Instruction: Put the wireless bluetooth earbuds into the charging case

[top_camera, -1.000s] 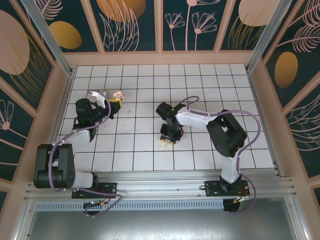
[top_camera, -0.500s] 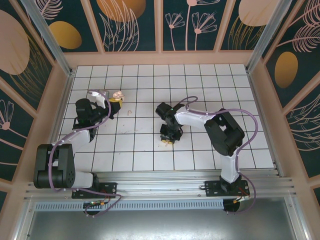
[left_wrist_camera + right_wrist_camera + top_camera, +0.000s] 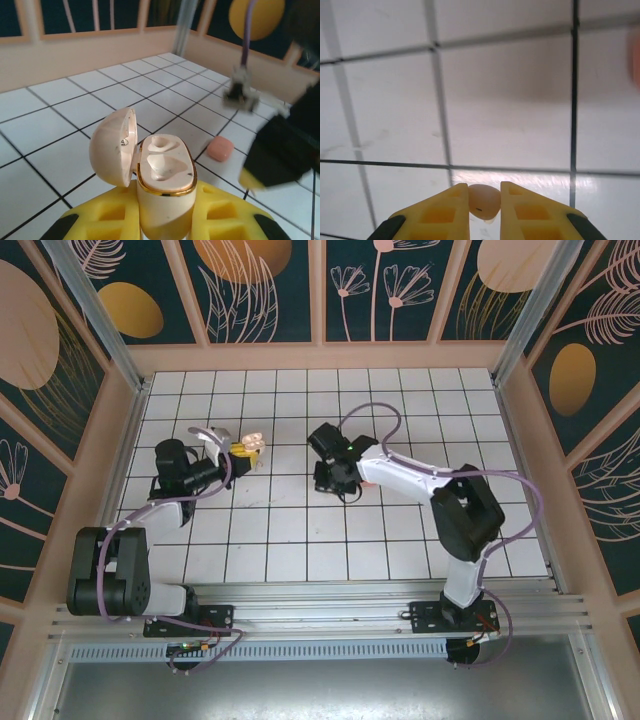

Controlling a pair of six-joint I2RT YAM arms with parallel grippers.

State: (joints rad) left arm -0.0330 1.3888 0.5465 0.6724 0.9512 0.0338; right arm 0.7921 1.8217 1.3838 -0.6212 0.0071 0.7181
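Left wrist: charging case [image 3: 165, 175] base hidden between the left end effector [image 3: 165, 212] pads and cut by the bottom edge. Right arm [image 3: 280, 150] blurred. Right wrist: earbud [image 3: 483, 201] lower part hidden inside the right end effector [image 3: 484, 197]. Salmon blob [image 3: 636, 60] cropped at the right edge, unidentifiable.

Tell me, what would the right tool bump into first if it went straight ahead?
Most likely the white tiled table, with nothing between. The right tool, shut on a beige earbud, points at bare tile, though how far off is unclear.
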